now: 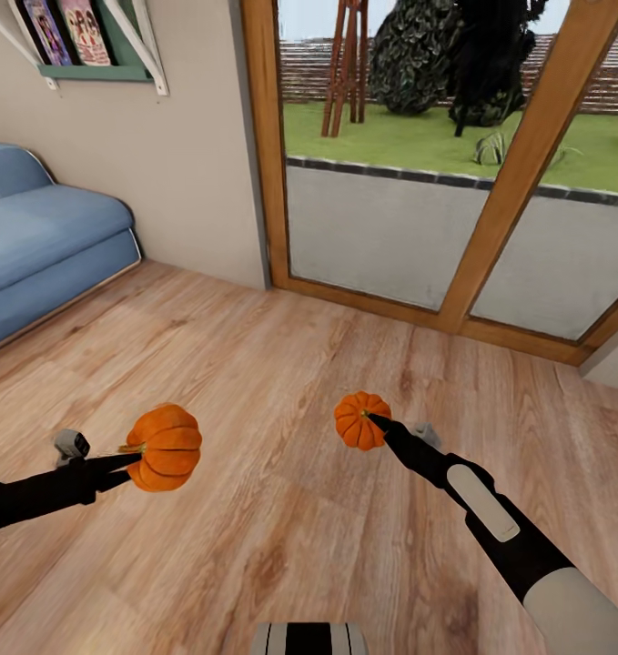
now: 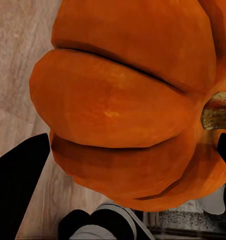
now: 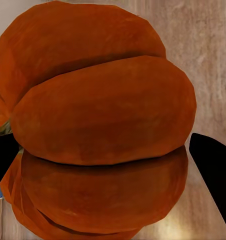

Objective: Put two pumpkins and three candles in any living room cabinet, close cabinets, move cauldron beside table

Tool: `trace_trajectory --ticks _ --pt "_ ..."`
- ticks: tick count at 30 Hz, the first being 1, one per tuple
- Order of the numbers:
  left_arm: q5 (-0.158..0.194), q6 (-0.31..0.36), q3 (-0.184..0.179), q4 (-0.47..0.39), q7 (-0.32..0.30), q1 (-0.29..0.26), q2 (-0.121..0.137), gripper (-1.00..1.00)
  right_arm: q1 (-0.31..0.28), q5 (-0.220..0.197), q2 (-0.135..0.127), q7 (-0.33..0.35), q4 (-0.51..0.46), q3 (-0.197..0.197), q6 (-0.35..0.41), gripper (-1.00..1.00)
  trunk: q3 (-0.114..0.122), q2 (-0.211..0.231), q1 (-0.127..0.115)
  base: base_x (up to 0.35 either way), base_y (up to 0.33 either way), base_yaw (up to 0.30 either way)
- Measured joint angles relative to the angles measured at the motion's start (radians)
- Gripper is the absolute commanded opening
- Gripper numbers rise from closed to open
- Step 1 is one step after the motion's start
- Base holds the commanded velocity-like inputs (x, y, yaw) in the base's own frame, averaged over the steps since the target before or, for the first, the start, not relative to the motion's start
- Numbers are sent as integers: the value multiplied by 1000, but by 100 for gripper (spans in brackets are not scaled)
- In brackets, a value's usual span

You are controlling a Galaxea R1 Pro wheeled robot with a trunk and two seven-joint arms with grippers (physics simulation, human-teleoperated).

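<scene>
Each arm carries one orange ribbed pumpkin above the wooden floor. My left gripper (image 1: 134,459) is shut on the larger-looking pumpkin (image 1: 166,448) near its stem, at the head view's lower left. That pumpkin (image 2: 133,95) crowds the left wrist view between the black fingers (image 2: 18,175). My right gripper (image 1: 377,423) is shut on the other pumpkin (image 1: 360,419), right of centre. In the right wrist view that pumpkin (image 3: 98,125) sits between the dark fingers (image 3: 213,170). The candles, the cabinet and the cauldron are out of view.
A blue sofa (image 1: 35,236) stands at the left against the beige wall, under a shelf of books (image 1: 72,36). Ahead is a large wood-framed glass door (image 1: 418,155) onto a garden. Bare wooden floor (image 1: 281,364) stretches between me and the door.
</scene>
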Motion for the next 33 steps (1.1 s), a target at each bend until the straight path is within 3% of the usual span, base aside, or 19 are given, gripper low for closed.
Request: trace_trajectory --ticks 3,16,21,26,33 --pt "0 -2 -20 1 2 -1 1 -100 0 0 0 0 0 0 0 -100 12 1 -1 0 0 0" --pt "-2 -2 -34 11 21 -4 0 -100 0 -1 -5 11 1 0 -2 -100 67 4 -7 0 0 0" --pt "-7 -4 -38 12 108 -5 -3 -100 0 -1 -5 10 1 0 -2 -100 94 5 -9 0 0 0" --pt "-1 -1 -39 11 147 -5 -8 -100 0 -1 -5 10 1 0 -3 -100 121 6 -12 0 0 0" --pt "-2 -1 -40 -1 270 -7 -24 -100 0 -1 -2 9 1 0 -2 -100 159 8 -15 0 0 0"
